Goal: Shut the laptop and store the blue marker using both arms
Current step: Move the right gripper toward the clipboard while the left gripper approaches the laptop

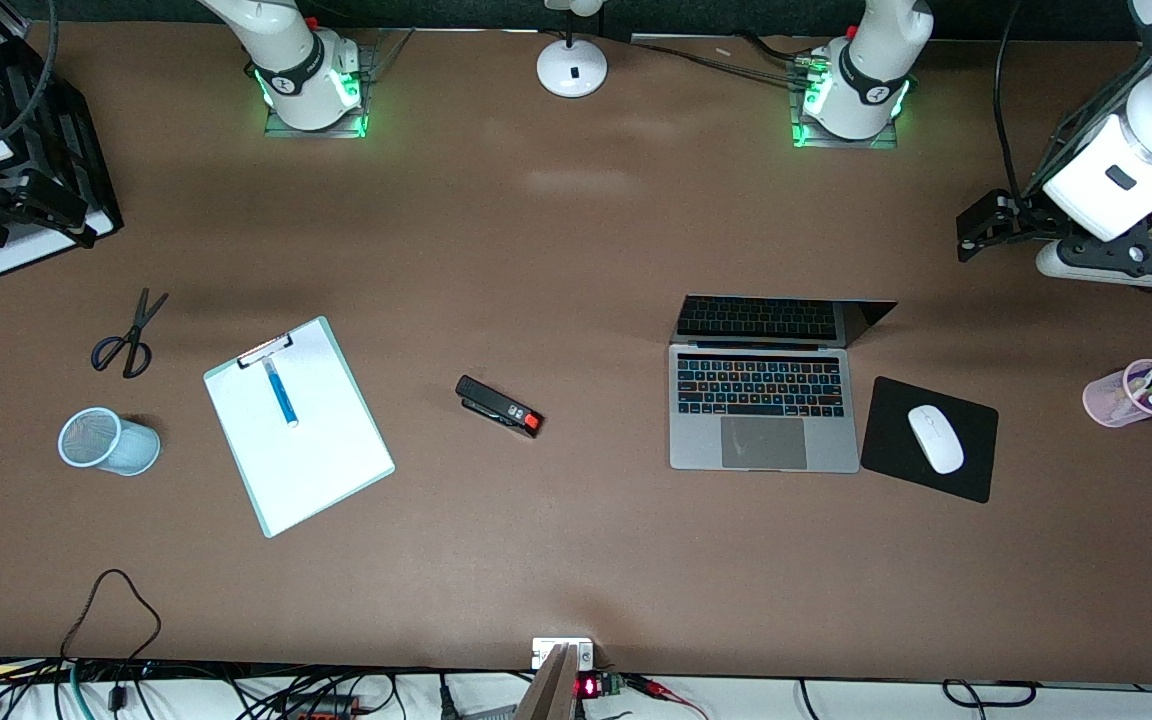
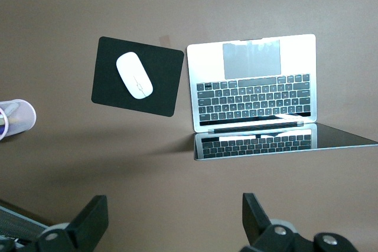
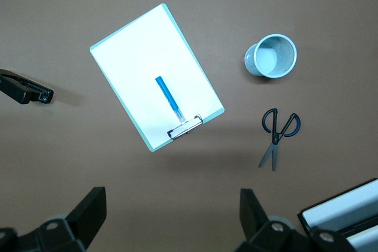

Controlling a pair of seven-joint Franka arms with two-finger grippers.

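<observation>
The silver-grey laptop (image 1: 762,410) stands open toward the left arm's end of the table, its lid tipped far back; it also shows in the left wrist view (image 2: 254,81). The blue marker (image 1: 280,392) lies on a white clipboard (image 1: 298,445) toward the right arm's end and shows in the right wrist view (image 3: 167,95). My left gripper (image 1: 978,232) hangs open and empty high over the table's edge at the left arm's end (image 2: 174,205). My right gripper (image 1: 21,200) hangs open and empty over a black file tray (image 3: 171,199).
A black stapler (image 1: 498,406) lies mid-table. Scissors (image 1: 126,340) and an upright mesh cup (image 1: 108,440) lie beside the clipboard. A white mouse (image 1: 935,438) sits on a black pad beside the laptop. A pink pen cup (image 1: 1131,392) and a black file tray (image 1: 36,130) stand at the table's ends.
</observation>
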